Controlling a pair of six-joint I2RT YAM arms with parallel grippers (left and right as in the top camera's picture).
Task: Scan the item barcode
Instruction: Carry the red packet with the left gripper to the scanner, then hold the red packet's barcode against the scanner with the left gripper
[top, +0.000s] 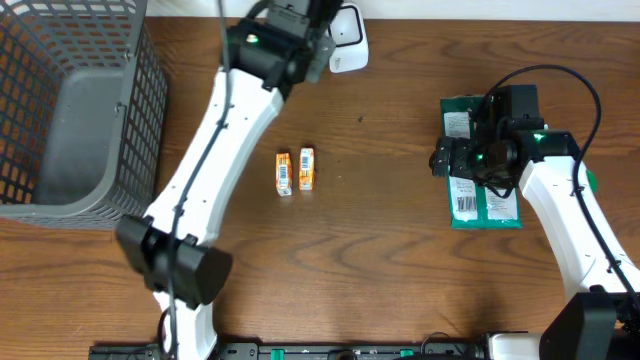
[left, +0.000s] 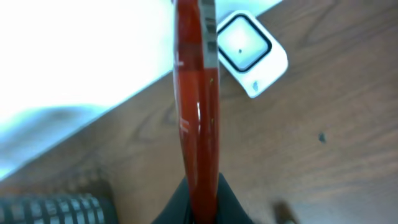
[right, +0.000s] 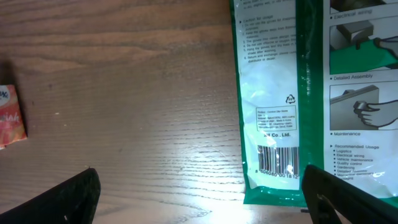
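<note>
My left gripper (left: 202, 190) is shut on a thin red packet (left: 196, 106), seen edge-on and reaching up toward the white square scanner (left: 252, 53) at the table's back edge. A strip of barcode shows on the packet's upper edge. From overhead, the left gripper (top: 318, 45) sits right beside the scanner (top: 347, 42); the packet is hidden under the arm. My right gripper (right: 205, 199) stands open and holds nothing, low over the wood beside a green packet (right: 277, 93) lying barcode up. From overhead, the right gripper (top: 455, 160) hovers over the green packet (top: 485, 205).
Two small orange boxes (top: 283, 172) (top: 306, 168) lie mid-table; one orange box (right: 9, 115) shows at the left edge of the right wrist view. A grey wire basket (top: 70, 110) stands at the far left. The green packet (right: 364, 93) has two white panels.
</note>
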